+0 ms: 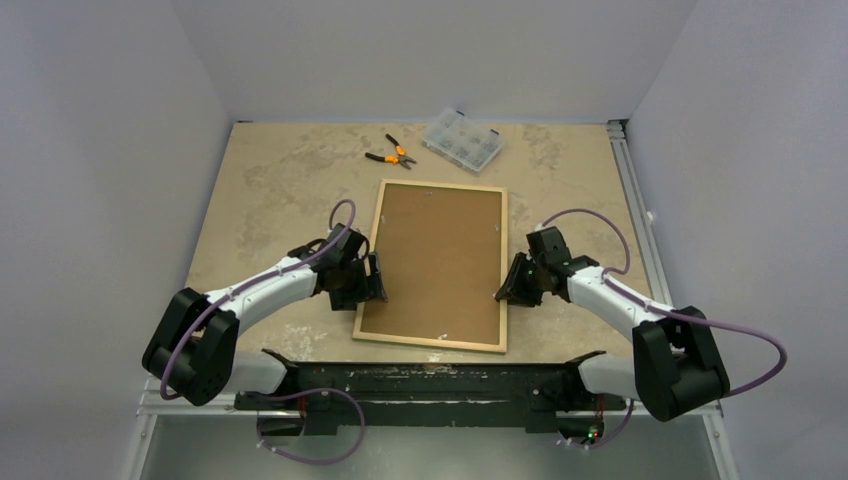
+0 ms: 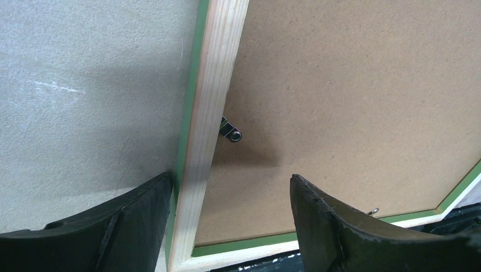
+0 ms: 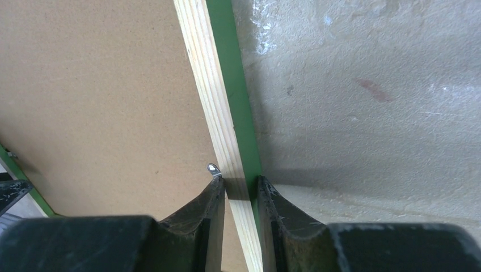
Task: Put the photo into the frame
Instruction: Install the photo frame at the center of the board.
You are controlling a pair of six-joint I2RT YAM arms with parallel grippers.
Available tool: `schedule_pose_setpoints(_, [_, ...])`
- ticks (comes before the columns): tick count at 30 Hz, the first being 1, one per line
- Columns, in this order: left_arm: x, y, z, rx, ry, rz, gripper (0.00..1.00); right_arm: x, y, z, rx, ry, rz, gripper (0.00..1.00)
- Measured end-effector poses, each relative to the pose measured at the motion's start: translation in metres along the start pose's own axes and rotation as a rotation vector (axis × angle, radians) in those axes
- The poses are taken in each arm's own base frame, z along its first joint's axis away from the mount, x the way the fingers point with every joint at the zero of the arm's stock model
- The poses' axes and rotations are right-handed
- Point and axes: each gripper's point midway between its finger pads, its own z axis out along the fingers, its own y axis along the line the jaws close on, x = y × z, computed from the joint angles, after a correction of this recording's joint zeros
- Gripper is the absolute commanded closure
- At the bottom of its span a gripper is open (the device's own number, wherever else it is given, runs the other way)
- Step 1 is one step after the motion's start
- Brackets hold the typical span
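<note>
The frame [image 1: 445, 185] lies face down mid-table, its pale wood back up and a brown fibreboard backing sheet [image 1: 440, 260] set in it. My left gripper [image 1: 375, 278] is open and straddles the left rail [image 2: 218, 85]: one finger is outside against the green edge, the other over the backing. My right gripper [image 1: 503, 290] is shut on the right rail [image 3: 210, 85], its fingers [image 3: 239, 181] pressed to the wood side and the green side. A metal tab [image 3: 213, 168] sits by the inner finger and another tab [image 2: 231, 131] on the left rail. The photo is hidden.
Orange-handled pliers [image 1: 392, 154] and a clear plastic compartment box [image 1: 462, 140] lie at the back of the table beyond the frame. Grey walls close in the left, right and far sides. The black arm mount [image 1: 420, 385] runs along the near edge.
</note>
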Motion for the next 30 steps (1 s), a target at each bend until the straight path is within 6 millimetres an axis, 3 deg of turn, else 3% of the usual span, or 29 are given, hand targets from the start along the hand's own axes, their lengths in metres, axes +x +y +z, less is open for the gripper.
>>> schedule_pose_setpoints(7, [0.000,0.000,0.000,-0.001,0.001,0.000,0.27,-0.001,-0.001,0.001,0.017,0.015,-0.017,0.91])
schedule_pose_setpoints(16, [0.000,0.000,0.000,0.000,0.002,0.000,0.27,-0.001,0.000,0.000,0.094,0.010,-0.101,0.90])
schedule_pose_setpoints(18, [0.000,0.000,0.000,0.000,0.002,0.000,0.27,-0.002,0.000,-0.001,0.111,0.003,-0.125,0.87])
schedule_pose_setpoints(22, [0.000,0.000,0.000,0.000,0.002,0.000,0.27,-0.003,0.000,-0.002,0.137,-0.010,-0.163,0.66])
schedule_pose_setpoints(25, [0.001,0.000,0.001,-0.001,0.003,0.000,0.27,-0.004,0.000,-0.003,0.140,-0.018,-0.175,0.56])
schedule_pose_setpoints(30, [0.000,0.000,0.001,-0.001,0.003,0.000,0.28,-0.007,0.003,-0.011,0.129,-0.047,-0.182,0.51])
